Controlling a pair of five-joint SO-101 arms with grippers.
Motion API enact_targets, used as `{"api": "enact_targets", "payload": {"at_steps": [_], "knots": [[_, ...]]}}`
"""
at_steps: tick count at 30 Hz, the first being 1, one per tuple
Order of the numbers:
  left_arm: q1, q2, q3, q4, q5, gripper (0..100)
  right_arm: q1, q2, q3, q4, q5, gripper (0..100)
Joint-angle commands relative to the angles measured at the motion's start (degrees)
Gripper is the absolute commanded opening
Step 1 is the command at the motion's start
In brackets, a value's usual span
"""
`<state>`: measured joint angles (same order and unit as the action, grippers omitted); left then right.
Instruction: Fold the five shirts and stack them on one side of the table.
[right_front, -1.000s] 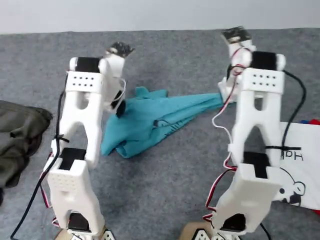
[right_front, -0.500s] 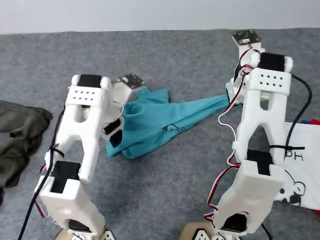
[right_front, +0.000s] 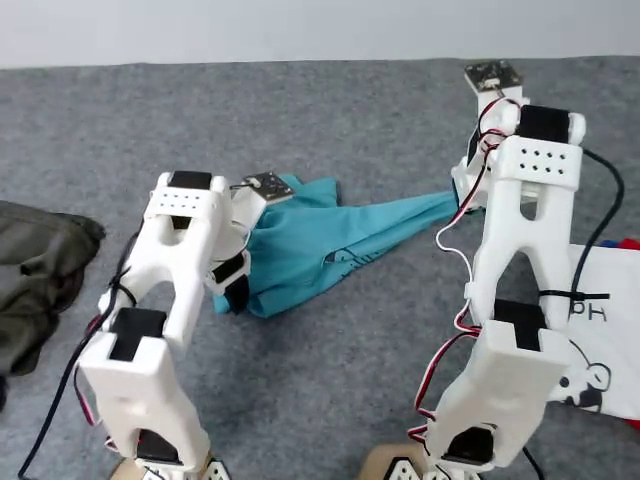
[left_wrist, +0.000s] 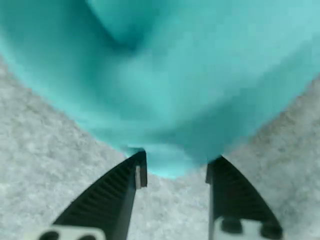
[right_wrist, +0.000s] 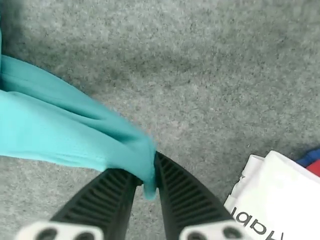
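Layout: crumpled teal fabric shirt lies on grey felt table, long axis running arm to arm. Right gripper clamped on its stretched corner. Left gripper partly open, bunched end just ahead between fingers; likely takes second grip.

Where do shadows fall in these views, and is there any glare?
High view: soft, even light, a faint shadow under the near edge of the teal shirt. Left wrist view: a shaded crease in the shirt. Right wrist view: a dim shadow band on the table beside the shirt the right gripper holds. No glare anywhere.
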<state>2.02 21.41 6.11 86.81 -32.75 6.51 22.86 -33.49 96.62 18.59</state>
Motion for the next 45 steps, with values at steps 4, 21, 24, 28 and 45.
{"api": "enact_targets", "payload": {"at_steps": [4,21,24,28,45], "knots": [[-0.18,2.73,-0.4,-4.22,-0.35,20,0.48,-1.19,-2.64,1.1,-0.7,1.0],[-0.18,2.37,-1.01,-5.54,-0.53,2,0.66,-4.7,-2.64,1.54,-0.44,1.0],[-0.79,2.37,-4.18,-1.93,-0.53,1,0.66,-5.41,-2.64,1.54,-0.44,1.0],[-2.55,2.11,-13.67,6.15,-0.53,1,0.92,-6.73,-2.64,1.54,-0.35,1.0],[-0.97,-28.84,-43.03,13.54,8.97,1,0.48,-29.93,-2.64,0.92,4.31,1.0]]}}
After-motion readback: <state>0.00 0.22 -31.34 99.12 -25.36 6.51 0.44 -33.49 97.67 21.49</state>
